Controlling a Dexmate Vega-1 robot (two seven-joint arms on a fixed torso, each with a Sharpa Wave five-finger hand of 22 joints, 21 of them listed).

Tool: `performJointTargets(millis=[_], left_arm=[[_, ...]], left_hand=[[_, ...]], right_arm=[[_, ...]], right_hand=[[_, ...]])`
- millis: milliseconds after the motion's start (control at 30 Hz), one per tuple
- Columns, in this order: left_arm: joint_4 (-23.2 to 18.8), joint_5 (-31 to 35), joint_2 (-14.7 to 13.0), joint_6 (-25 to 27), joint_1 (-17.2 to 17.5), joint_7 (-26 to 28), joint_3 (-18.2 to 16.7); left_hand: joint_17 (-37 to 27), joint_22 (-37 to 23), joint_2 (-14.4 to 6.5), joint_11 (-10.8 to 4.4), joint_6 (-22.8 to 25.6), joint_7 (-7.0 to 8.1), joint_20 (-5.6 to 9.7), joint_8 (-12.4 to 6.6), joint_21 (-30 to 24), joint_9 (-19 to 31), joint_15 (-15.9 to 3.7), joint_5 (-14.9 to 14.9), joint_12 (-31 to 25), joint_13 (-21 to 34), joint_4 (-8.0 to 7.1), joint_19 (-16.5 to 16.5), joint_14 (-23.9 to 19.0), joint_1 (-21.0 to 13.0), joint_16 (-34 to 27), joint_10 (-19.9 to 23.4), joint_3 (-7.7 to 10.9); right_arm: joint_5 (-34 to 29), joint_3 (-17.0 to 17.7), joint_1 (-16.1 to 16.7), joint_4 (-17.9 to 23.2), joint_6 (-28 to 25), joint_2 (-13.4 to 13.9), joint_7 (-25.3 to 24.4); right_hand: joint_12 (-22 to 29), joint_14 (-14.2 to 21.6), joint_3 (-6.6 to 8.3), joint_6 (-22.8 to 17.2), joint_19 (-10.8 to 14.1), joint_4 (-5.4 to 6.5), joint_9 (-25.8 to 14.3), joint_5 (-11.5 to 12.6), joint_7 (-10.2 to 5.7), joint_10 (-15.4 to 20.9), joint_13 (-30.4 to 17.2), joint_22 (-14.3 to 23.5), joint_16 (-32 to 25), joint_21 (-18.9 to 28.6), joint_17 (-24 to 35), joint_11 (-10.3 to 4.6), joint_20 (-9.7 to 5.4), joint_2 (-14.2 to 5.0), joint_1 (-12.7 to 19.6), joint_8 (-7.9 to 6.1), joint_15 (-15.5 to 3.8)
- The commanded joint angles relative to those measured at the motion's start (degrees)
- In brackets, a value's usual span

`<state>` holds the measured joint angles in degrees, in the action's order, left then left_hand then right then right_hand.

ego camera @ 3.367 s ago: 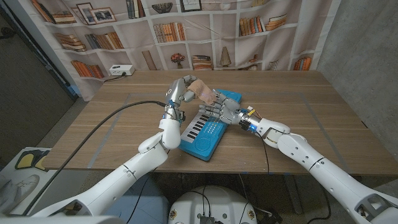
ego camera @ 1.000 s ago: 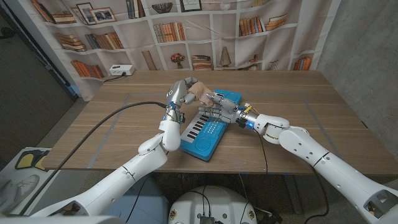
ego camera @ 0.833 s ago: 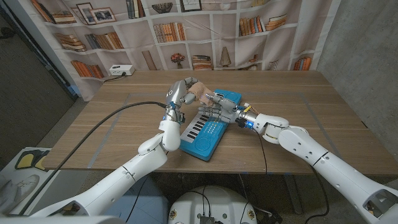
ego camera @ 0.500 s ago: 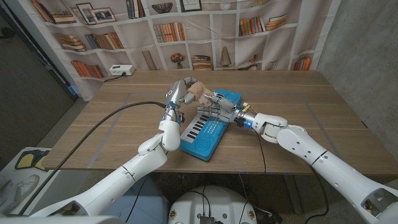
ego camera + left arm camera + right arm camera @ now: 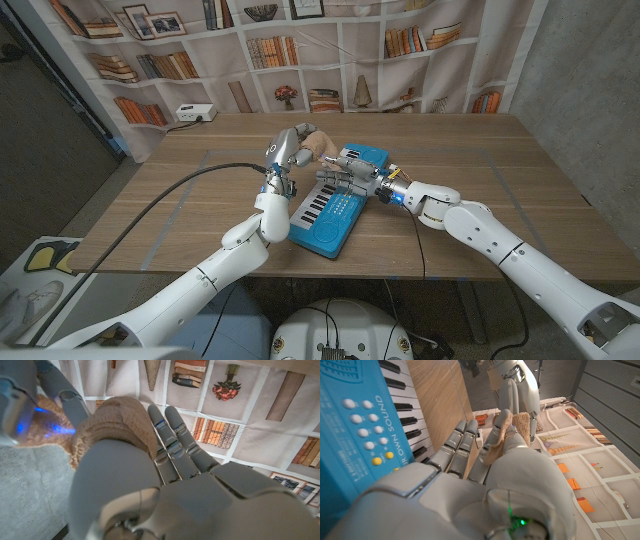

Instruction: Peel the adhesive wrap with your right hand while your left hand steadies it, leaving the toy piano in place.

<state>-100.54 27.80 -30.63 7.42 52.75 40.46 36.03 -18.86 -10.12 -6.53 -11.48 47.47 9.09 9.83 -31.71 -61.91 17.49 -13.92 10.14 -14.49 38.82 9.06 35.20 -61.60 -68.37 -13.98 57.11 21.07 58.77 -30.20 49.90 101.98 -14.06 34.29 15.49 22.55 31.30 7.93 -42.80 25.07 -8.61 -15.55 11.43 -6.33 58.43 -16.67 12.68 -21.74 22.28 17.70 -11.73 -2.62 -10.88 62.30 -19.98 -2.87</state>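
My left hand point(image 5: 292, 148) holds a tan roll of adhesive wrap point(image 5: 320, 146) up above the far end of the blue toy piano point(image 5: 330, 226). The piano lies on the wooden table point(image 5: 480, 170), its keys toward my left arm. My right hand point(image 5: 346, 172) hovers over the piano's upper part, right beside the roll. In the right wrist view a loose tan strip of wrap point(image 5: 501, 432) is pinched between my right hand's thumb and fingers, with the left hand point(image 5: 516, 387) and roll point(image 5: 522, 422) just beyond. The left wrist view shows the wrap point(image 5: 117, 417) against my left hand point(image 5: 165, 495).
A white power strip point(image 5: 193, 113) sits at the table's back left corner. A black cable point(image 5: 170, 195) runs along my left arm over the table. A bookshelf backdrop point(image 5: 300, 40) hangs behind the table.
My right hand has crept left along the piano toward the roll and now touches the wrap. The left hand, roll and piano have stayed put.
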Motion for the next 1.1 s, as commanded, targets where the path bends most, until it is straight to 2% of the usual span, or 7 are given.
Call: performJointTargets(millis=[33,233,467,633,800,933,1100], left_arm=[[-0.01,0.15,-0.13,0.09,0.01,-0.4,0.21],[0.05,0.08,-0.11,0.05,-0.09,-0.58,0.25],[0.26,0.18,-0.01,0.04,-0.24,-0.6,0.39],[0.31,0.07,0.04,0.12,-0.27,-0.71,0.39],[0.22,-0.1,0.0,0.24,-0.17,-0.79,0.3],[-0.01,-0.21,-0.09,0.46,-0.08,-0.9,0.17],[-0.22,-0.23,-0.25,0.65,0.04,-0.89,0.0]], left_hand=[[-0.18,-0.2,-0.44,-0.15,1.21,0.47,0.03,-0.16,-0.46,0.2,0.14,-0.01,-0.09,0.14,0.1,-0.3,-0.09,-0.16,-0.1,0.56,0.28],[-0.13,-0.2,-0.44,-0.13,1.29,0.55,0.04,-0.15,-0.51,0.16,0.14,-0.01,-0.03,0.09,0.1,-0.34,-0.07,-0.17,-0.09,0.5,0.27],[-0.1,-0.2,-0.37,-0.1,1.28,0.41,0.02,-0.04,-0.61,0.06,0.13,-0.02,-0.11,0.19,0.12,-0.4,0.02,-0.2,-0.07,0.59,0.24],[-0.06,-0.19,-0.41,-0.11,1.37,0.56,0.0,-0.02,-0.67,0.04,0.13,-0.02,-0.02,0.12,0.08,-0.45,0.06,-0.2,-0.05,0.5,0.23],[0.0,-0.19,-0.39,-0.09,1.55,0.63,-0.01,-0.06,-0.73,0.02,0.14,-0.02,-0.02,0.13,0.07,-0.49,0.14,-0.18,-0.01,0.52,0.2],[-0.06,-0.18,-0.41,-0.08,1.38,0.75,0.0,0.01,-0.77,0.06,0.14,-0.01,0.03,0.12,0.06,-0.55,0.02,-0.18,-0.11,0.43,0.2],[-0.01,-0.18,-0.38,-0.08,1.55,0.71,0.0,-0.01,-0.84,0.02,0.14,-0.02,0.05,0.1,0.07,-0.58,0.05,-0.19,-0.1,0.45,0.18]], right_arm=[[0.52,0.15,0.44,0.12,1.01,-0.54,0.46],[0.79,0.4,0.73,0.65,1.4,-0.44,0.68],[1.17,0.76,1.07,0.9,2.47,-0.42,1.92],[1.05,0.92,1.12,1.37,2.82,-0.07,2.24],[1.56,0.92,1.08,1.42,2.42,0.11,2.57],[1.58,0.77,0.88,1.39,2.19,0.18,2.71],[1.89,0.7,0.65,1.14,2.07,-0.08,2.98]], right_hand=[[0.73,0.58,0.94,-4.61,-0.68,-0.06,-0.8,0.26,-4.77,0.23,-0.78,0.39,0.06,0.43,0.33,-0.05,-2.88,-0.19,1.2,-0.42,-10.69],[3.23,1.09,2.3,-4.4,-2.07,0.91,-2.69,0.48,-5.05,-0.18,-3.67,1.27,-0.55,1.37,1.81,0.1,-1.66,-0.01,1.86,-0.54,-10.48],[6.07,-0.57,3.64,-3.86,-4.35,1.7,-5.33,-0.02,-5.12,-2.3,-7.74,2.41,-1.1,2.54,4.57,0.2,-1.31,-0.09,2.46,-0.68,-10.44],[9.21,-2.63,5.16,-1.47,-5.93,3.08,-9.43,-1.04,-4.49,-5.9,-12.81,3.04,-2.04,4.23,8.55,0.1,-1.46,-0.23,2.42,-0.52,-10.47],[12.24,-5.11,7.67,1.24,-7.58,5.42,-15.95,-0.35,-4.48,-11.1,-18.38,3.26,-2.37,6.35,12.91,0.08,-1.72,-0.65,1.84,-0.7,-10.62],[13.89,-5.92,9.37,2.26,-8.39,6.87,-19.5,0.33,-4.74,-13.07,-21.16,3.2,-2.08,7.44,14.71,0.05,-2.04,-0.94,1.57,-0.98,-10.66],[14.27,-6.1,9.8,2.46,-8.52,7.18,-20.36,0.45,-4.76,-13.52,-21.79,3.16,-1.89,7.73,15.05,0.05,-2.11,-0.84,1.52,-1.06,-10.69]])
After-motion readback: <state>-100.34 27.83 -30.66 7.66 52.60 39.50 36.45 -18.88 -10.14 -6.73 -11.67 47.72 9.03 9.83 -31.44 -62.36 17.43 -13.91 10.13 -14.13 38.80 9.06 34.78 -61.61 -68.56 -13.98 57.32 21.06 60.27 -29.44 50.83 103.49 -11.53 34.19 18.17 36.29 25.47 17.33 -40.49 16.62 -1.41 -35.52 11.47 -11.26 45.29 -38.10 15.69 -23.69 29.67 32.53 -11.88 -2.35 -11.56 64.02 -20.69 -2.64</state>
